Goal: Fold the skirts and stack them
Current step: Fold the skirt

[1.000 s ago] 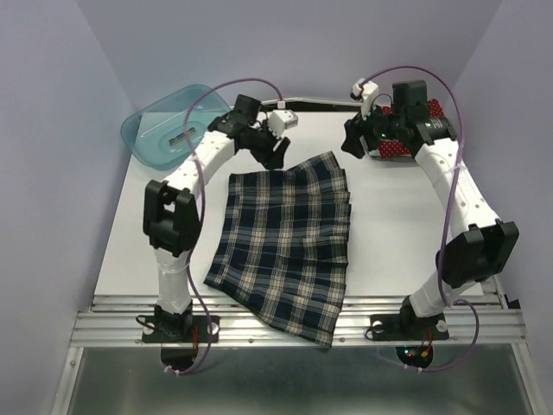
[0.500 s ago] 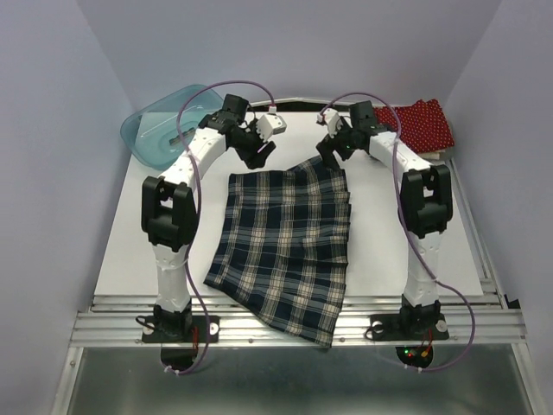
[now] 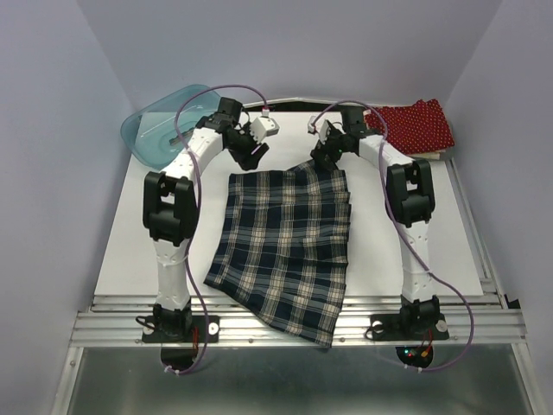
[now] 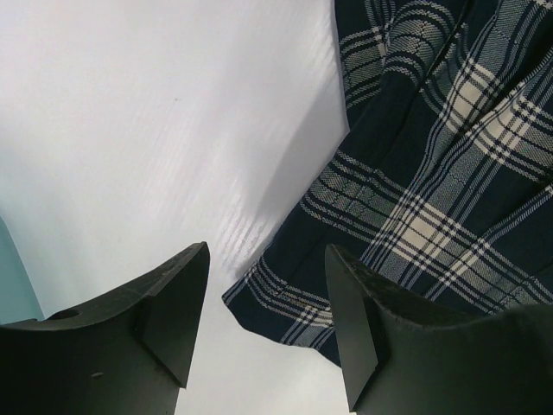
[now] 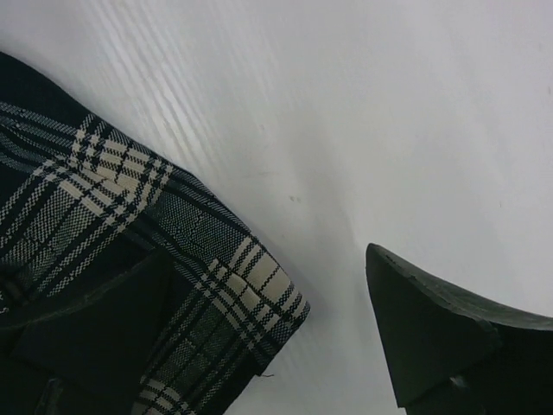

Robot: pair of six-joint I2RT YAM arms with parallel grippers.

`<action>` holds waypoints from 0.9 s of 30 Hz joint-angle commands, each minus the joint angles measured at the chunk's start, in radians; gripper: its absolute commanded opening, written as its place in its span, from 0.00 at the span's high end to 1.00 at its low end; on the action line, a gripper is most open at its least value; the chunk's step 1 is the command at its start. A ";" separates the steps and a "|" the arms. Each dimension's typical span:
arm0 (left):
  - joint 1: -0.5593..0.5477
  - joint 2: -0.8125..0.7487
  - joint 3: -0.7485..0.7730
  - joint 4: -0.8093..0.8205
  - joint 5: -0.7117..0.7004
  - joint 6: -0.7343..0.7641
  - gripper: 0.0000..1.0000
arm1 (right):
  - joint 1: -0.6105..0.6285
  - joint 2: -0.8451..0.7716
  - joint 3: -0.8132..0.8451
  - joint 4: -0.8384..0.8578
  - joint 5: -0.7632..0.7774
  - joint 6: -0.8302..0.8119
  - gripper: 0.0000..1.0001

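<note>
From above, the plaid skirt (image 3: 285,242) lay flat on the surface (image 3: 389,238), with the red skirt (image 3: 416,124) at the far right. The left pincer (image 3: 251,154) and right pincer (image 3: 321,156) hung over its far corners, probably to fold it. Each wrist view showed released jaws above a corner, gripping nothing.

You are looking at a robotics laboratory test cell. Identify it by the following features.

- Plain pale lilac walls (image 3: 52,216) close off the left, rear and right of the frame.
- A white worktop (image 3: 130,251) fills the centre.
- A ribbed aluminium rail (image 3: 112,324) runs along the lower edge of the worktop.
- The left arm (image 3: 173,216) and the right arm (image 3: 413,194), both white and black, are bolted side by side to that rail.
- Purple cables (image 3: 207,89) loop openly along each arm.
- Small red and green indicator lights (image 3: 413,354) glow beneath the base at lower right.
- A translucent teal bin (image 3: 151,130) sits on the worktop at upper left.
</note>
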 commanded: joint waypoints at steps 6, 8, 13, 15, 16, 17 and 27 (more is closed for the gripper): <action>0.035 0.019 -0.012 0.042 0.000 -0.016 0.32 | 0.009 0.048 -0.010 -0.165 -0.055 -0.161 0.36; 0.037 0.036 -0.012 0.055 -0.002 -0.021 0.32 | 0.020 0.074 0.007 -0.200 -0.022 -0.172 0.56; 0.047 0.076 -0.031 0.016 -0.011 0.065 0.33 | 0.020 0.076 0.041 -0.200 0.056 -0.103 0.99; 0.053 0.079 -0.050 0.037 -0.025 0.074 0.33 | 0.020 0.059 0.065 -0.197 0.066 -0.071 0.99; 0.061 0.087 -0.052 0.034 -0.005 0.093 0.32 | 0.020 0.053 0.071 -0.177 0.067 -0.051 0.99; 0.067 0.088 -0.050 0.033 0.013 0.094 0.32 | 0.020 0.047 0.080 -0.171 0.070 -0.028 0.99; 0.084 0.119 0.005 0.006 0.125 0.122 0.78 | 0.020 0.040 0.235 -0.027 0.233 0.053 0.99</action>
